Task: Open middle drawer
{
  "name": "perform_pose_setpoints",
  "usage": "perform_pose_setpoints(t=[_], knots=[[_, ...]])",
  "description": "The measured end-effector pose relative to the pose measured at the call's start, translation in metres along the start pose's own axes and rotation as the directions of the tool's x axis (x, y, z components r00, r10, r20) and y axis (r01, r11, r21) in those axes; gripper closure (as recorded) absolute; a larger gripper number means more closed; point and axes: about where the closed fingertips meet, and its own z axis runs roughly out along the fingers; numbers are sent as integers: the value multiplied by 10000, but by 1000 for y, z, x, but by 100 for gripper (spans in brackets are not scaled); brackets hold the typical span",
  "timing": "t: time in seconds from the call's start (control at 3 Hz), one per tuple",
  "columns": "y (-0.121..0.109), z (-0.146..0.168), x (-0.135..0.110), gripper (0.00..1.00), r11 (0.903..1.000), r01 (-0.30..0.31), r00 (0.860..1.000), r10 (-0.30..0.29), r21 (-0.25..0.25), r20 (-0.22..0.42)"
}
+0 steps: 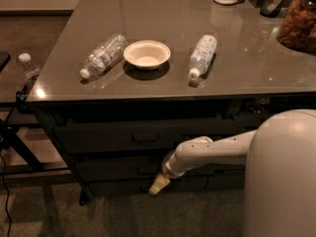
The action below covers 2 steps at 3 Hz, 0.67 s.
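1. Wide dark grey-brown middle drawer (pixel 113 168): under the front edge of the glossy grey table (pixel 247 73), between a taller front above and a slimmer one below. I judge it shut, its face level with its neighbours. Its small rectangular pull (pixel 147 168) sits at centre.
2. Pale tan gripper (pixel 158 185) on the white arm (pixel 212 152): low beneath the front edge, just below and right of that pull. I cannot tell whether it is spread or pressed together. I read it as held low and close, ready to reach the pull.
3. Tabletop, near the front edge: clear plastic bottle (pixel 102 57), cream round bowl (pixel 146 54) and labelled plastic bottle (pixel 202 56). All sit clear of the drawer's path.
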Motion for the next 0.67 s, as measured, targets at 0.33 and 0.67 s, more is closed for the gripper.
perform_pose_setpoints(t=[0.33, 0.67], knots=[[-4, 6, -2, 0, 10000, 94, 10000, -94, 16, -4], [-5, 14, -3, 0, 9997, 233, 9997, -233, -53, -2]])
